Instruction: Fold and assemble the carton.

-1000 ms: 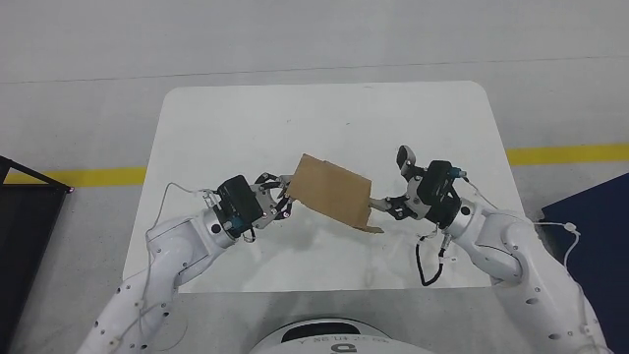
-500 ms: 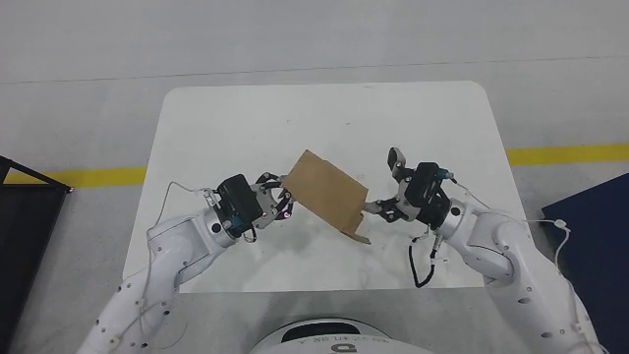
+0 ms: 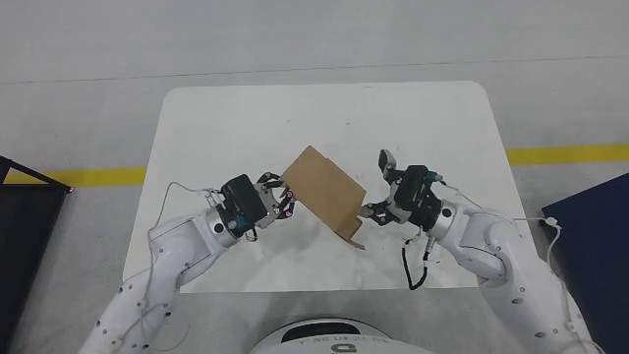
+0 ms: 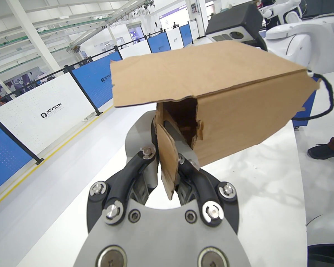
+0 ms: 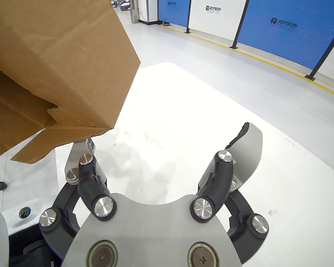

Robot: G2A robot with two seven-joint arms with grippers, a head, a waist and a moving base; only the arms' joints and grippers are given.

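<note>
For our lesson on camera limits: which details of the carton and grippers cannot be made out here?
Inside the carton: left wrist view, shadowed opening.
Underside of carton: top view, its own upper panel covers it.
One right gripper fingertip: right wrist view, carton flap covers it.

the right gripper (image 5: 164, 140) has its fingers (image 5: 240, 145) spread wide, one partly hidden behind the carton (image 5: 61, 51) corner.

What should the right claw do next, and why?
Probably push the carton's loose flap in with a finger of the right claw: that claw stands open beside it, while the left claw is shut on the carton's other end, bracing it.
</note>
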